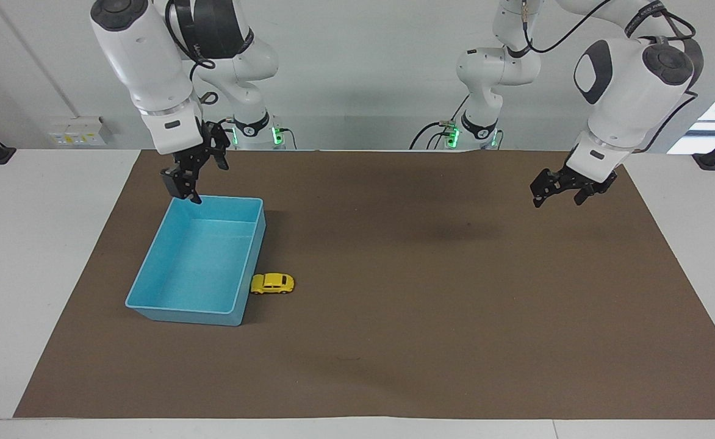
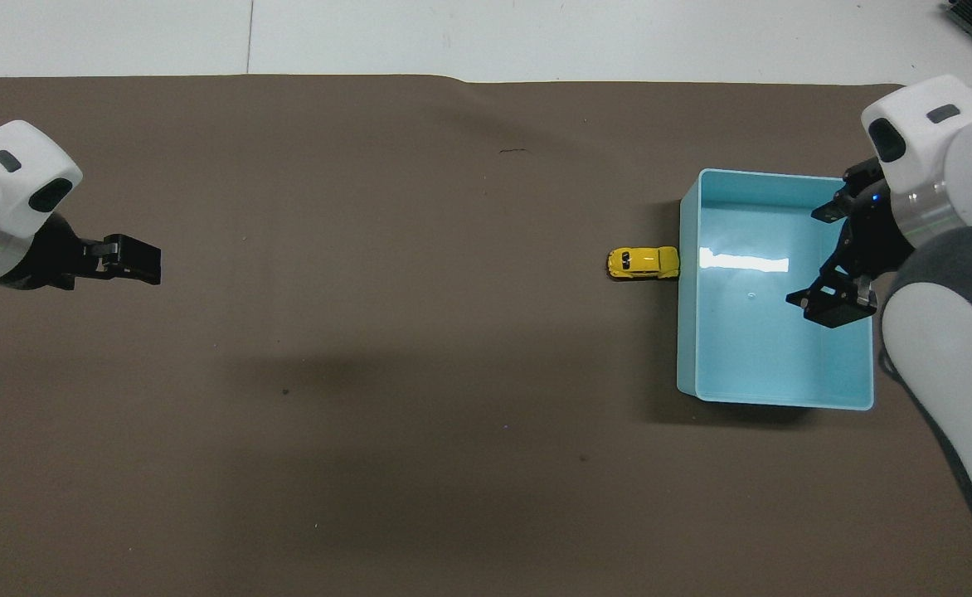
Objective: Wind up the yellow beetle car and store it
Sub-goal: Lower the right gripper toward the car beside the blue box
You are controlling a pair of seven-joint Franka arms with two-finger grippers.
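The yellow beetle car (image 1: 272,283) (image 2: 642,262) stands on the brown mat. It touches the side wall of the blue bin (image 1: 180,316) (image 2: 687,332) that faces the left arm's end. The bin has nothing in it. My right gripper (image 1: 186,186) (image 2: 834,303) hangs open and empty above the bin. My left gripper (image 1: 557,196) (image 2: 133,259) hovers open and empty over bare mat at the left arm's end, a long way from the car.
The brown mat (image 1: 431,317) covers most of the white table (image 1: 34,244). Only the bin and the car stand on it.
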